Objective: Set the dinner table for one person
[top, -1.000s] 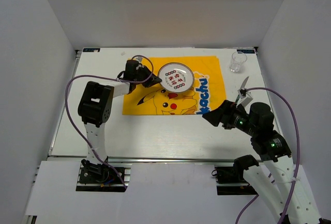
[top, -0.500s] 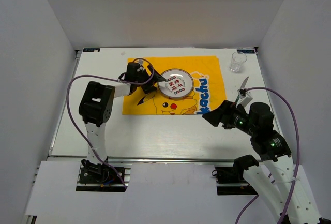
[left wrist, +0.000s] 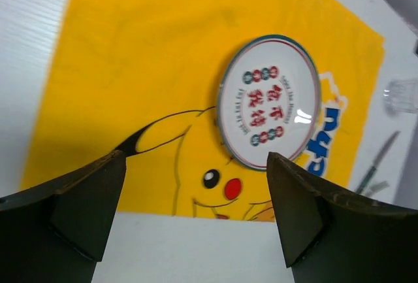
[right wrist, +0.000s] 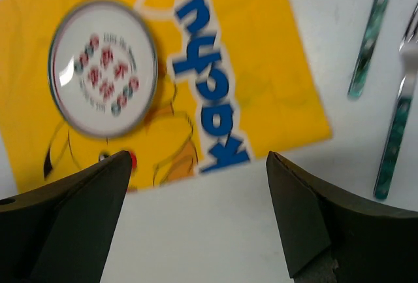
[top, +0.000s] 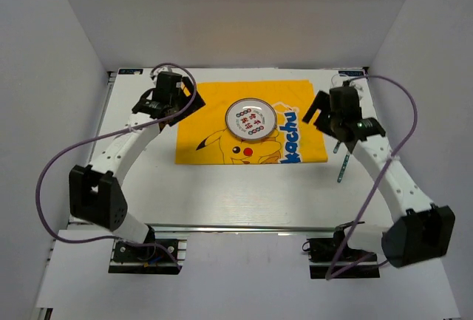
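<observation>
**Dinner table**: white top, bearing every item below.

**Cloth**: yellow, printed, lying flat on the table. It lies under and ahead of both claws.

**Plate**: round, patterned, resting on the cloth. It lies just ahead of the left claw's fingertips and ahead of the right claw on the side nearer the other arm.

**Knife** and **fork**: green-handled, side by side on bare table just off the cloth's edge, on the right claw's outer side.

**Glass**: clear and blurred, on bare table past the cloth's corner, far to the right of the left claw. It is hidden in the overhead view.

**Left claw**: fingers spread wide, nothing between them, raised over the cloth's left edge.

**Right claw**: fingers spread wide, nothing between them, raised over the table at the cloth's edge.

**Progress, as judged:** cloth, plate, cutlery and glass are all out, so the setting looks nearly complete. What may remain is only tidying, such as squaring the knife and fork to the plate or moving the glass closer.
</observation>
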You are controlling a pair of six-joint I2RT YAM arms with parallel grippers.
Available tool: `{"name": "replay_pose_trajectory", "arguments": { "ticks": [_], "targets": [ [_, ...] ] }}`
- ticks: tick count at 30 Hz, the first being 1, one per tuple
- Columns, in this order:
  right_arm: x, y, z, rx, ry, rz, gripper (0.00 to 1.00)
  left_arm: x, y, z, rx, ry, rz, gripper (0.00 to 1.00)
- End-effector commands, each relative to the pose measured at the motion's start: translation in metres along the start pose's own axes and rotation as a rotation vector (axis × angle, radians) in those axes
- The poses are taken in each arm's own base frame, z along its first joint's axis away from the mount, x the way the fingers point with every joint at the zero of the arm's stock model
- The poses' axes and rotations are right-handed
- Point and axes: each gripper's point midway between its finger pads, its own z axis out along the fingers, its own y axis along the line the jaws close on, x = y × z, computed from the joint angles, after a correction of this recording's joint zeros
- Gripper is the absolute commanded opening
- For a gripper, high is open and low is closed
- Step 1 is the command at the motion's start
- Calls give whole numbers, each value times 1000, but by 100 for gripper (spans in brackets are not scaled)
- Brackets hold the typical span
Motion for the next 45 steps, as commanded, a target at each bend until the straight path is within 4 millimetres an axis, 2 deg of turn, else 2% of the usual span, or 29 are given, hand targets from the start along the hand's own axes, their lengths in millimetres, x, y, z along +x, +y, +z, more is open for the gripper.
{"name": "replay_pose_trajectory", "arguments": {
  "ticks": [1,2,3,4,5,6,7,8,9,10,11,12,13,14,15,16,17,20,27,35,37,38,40,41,44,45],
  "targets": [
    [-82,-15,4,180,-207,61,89,4,63,-43,-297,29,163,98],
    [-90,-22,23,213,-188,77,89,7,71,-48,-329,40,182,98],
    [-115,-12,22,197,-228,96,89,9,79,-53,-353,44,200,98],
    [-130,-24,30,236,-240,131,89,8,89,-62,-371,41,211,98],
    [-129,-33,59,289,-194,130,89,19,102,-64,-384,75,217,98],
    [-156,-26,57,292,-226,150,89,23,108,-67,-385,75,240,98],
    [-158,-47,86,360,-183,160,89,19,108,-77,-367,36,248,98],
    [-167,-52,95,386,-180,165,89,16,116,-82,-392,5,269,98],
    [-196,-48,89,392,-225,161,89,23,130,-86,-429,-1,292,98],
    [-209,-58,93,429,-237,161,88,17,135,-99,-442,-55,286,98],
    [-208,-76,116,501,-207,128,88,15,140,-104,-442,-74,281,98],
    [-217,-82,116,520,-202,112,88,20,147,-105,-450,-75,300,98],
    [-241,-72,114,490,-247,98,88,19,151,-110,-460,-96,301,98],
    [-241,-93,133,517,-209,91,87,16,151,-118,-450,-123,296,98],
    [-247,-103,136,514,-203,92,86,23,157,-118,-449,-112,307,98],
    [-252,-103,141,492,-205,89,86,22,157,-120,-441,-133,304,98],
    [-247,-113,155,461,-164,103,85,21,153,-125,-414,-156,303,98],
    [-230,-126,179,413,-113,97,86,17,146,-132,-363,-192,307,98],
    [-195,-154,220,419,-17,95,84,25,145,-121,-357,-142,321,98],
    [-192,-162,242,379,-17,97,82,29,142,-116,-332,-120,332,98],
    [-183,-163,250,366,4,101,72,31,142,-113,-330,-107,334,98],
    [-178,-163,253,365,13,103,58,31,141,-113,-329,-106,334,98],
    [-168,-169,261,371,38,124,37,32,142,-113,-330,-104,338,98],
    [-167,-168,261,373,39,129,2,32,141,-112,-328,-101,336,98],
    [-170,-164,255,384,17,145,0,34,139,-110,-309,-94,340,98],
    [-176,-156,249,361,-2,141,0,35,139,-109,-306,-87,347,98]
  ]
}}
